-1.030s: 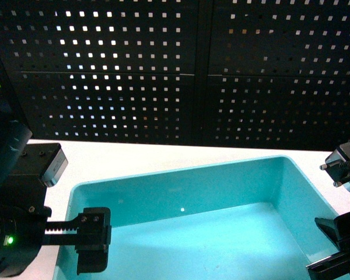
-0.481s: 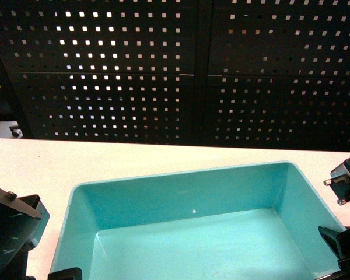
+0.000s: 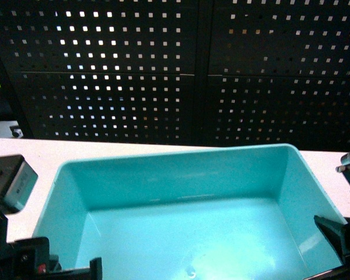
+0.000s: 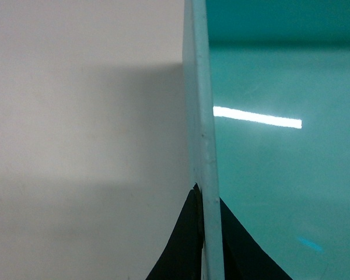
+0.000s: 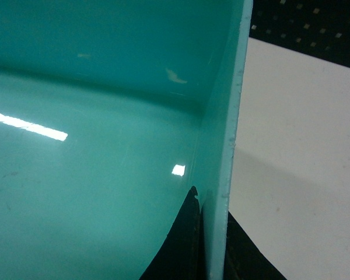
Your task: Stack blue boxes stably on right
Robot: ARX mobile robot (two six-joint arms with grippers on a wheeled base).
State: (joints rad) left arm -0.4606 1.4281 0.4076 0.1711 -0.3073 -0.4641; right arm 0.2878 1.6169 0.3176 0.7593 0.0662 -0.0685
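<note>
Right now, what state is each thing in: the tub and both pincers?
blue box: upright, empty, gripped on both side walls.
left pincer: shut on the blue box's left rim, one finger either side.
right pincer: shut on the blue box's right rim.
table: bare where visible.

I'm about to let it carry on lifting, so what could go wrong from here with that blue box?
Each gripper, left and right, pinches only the thin rim of the blue box, one finger on either side of the wall. The glossy wall could slip out if the arms move unevenly. The grips sit near the box's near end in the head view, so the far end may sag or tilt. No second box is in view, so alignment can't be judged.
</note>
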